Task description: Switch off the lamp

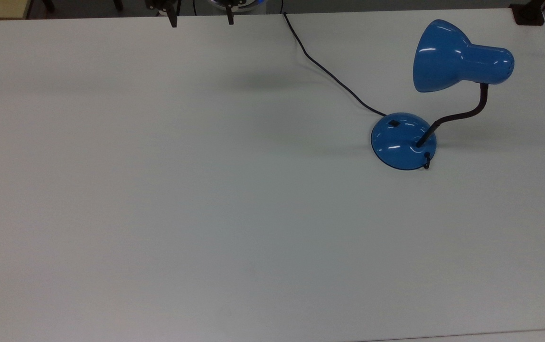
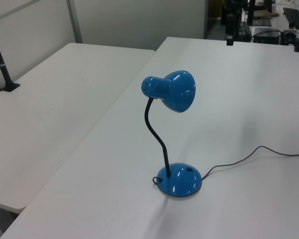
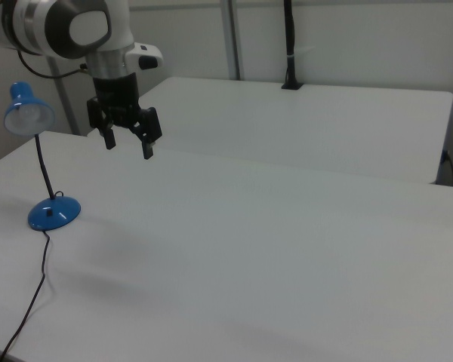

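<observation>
The lamp stands on the white table [image 1: 158,190]. Its blue shade [image 1: 457,57] hangs on a bent black neck over the round blue base [image 1: 403,141], which carries a small black switch [image 1: 394,123]. A black cord [image 1: 329,73] runs from the base to the table's far edge. The lamp's shade [image 2: 175,90] and base [image 2: 179,180] also appear in the left view, and its base [image 3: 53,213] in the right view. My gripper [image 3: 128,147] hangs high in the air, open and empty, far from the lamp. Its fingertips [image 1: 173,21] reach in at the top view's upper edge.
A second white table [image 2: 65,94] stands beside this one across a narrow gap. A black clamped post [image 3: 289,45] rises at that table's far edge. The cord [image 2: 249,157] lies loose across the tabletop near the lamp's base.
</observation>
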`<action>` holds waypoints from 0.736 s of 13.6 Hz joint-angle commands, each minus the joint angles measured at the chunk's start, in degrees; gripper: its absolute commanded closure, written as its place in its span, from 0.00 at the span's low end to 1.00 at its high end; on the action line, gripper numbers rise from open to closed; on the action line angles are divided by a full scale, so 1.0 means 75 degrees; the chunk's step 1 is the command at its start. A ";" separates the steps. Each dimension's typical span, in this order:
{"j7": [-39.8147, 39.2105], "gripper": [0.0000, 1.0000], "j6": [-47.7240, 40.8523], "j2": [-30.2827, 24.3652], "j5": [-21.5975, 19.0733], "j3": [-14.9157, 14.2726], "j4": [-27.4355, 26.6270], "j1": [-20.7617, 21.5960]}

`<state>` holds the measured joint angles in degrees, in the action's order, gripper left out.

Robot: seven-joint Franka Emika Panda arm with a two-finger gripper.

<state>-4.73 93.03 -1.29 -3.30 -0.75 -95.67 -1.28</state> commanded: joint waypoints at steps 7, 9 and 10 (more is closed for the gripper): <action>-0.0306 0.00 0.0018 0.0032 0.0322 -0.0017 0.0428 -0.0438; -0.0271 0.00 0.0123 -0.0119 0.0334 0.0065 0.0405 -0.0496; -0.0271 0.00 0.0135 -0.0120 0.0334 0.0065 0.0405 -0.0497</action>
<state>-6.32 93.25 -1.16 -1.59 -0.83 -92.95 -4.49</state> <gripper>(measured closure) 0.000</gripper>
